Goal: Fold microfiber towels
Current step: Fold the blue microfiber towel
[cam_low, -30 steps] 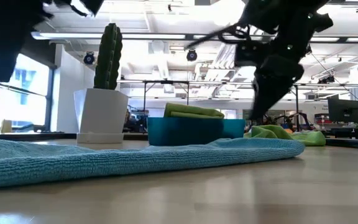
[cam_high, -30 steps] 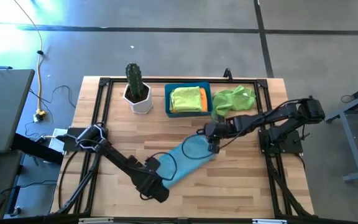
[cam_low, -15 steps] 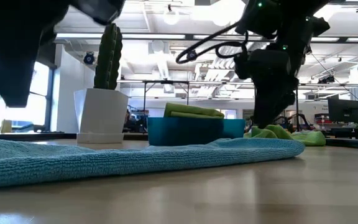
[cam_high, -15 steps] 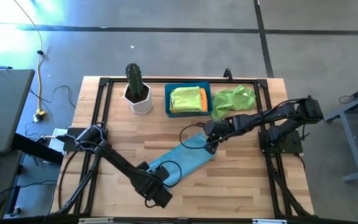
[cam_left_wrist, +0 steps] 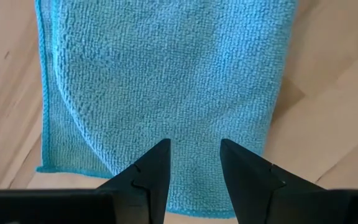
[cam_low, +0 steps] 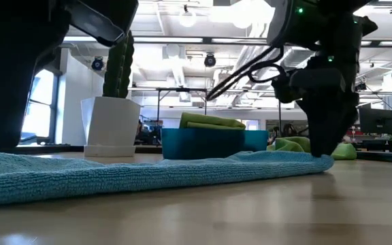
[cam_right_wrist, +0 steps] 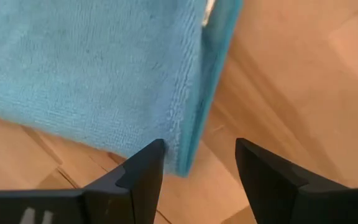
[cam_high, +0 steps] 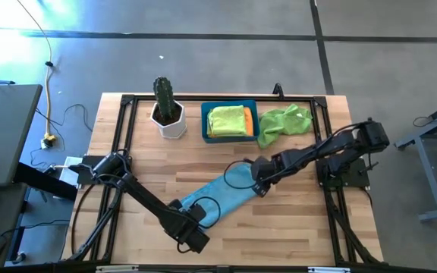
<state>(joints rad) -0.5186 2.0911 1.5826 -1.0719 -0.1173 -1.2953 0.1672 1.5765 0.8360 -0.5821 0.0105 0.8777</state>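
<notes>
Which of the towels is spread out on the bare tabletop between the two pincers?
The light blue towel, flat mid-table. The crumpled lime green towel lies beside the blue bin; the others sit folded inside it.

Towel flat mid-table between grippers; bin behind it, cactus pot left of bin.

The right claw shows its two dark fingers spread apart, with nothing clamped between them. Just beyond the fingertips lies the soft light blue microfiber towel, its looped pile plain to see. It lies in more than one layer: a hemmed edge runs down toward the gap between the fingers, and a corner of the cloth ends right at that gap. Under and beside the towel is the pale wooden plank surface.
</notes>
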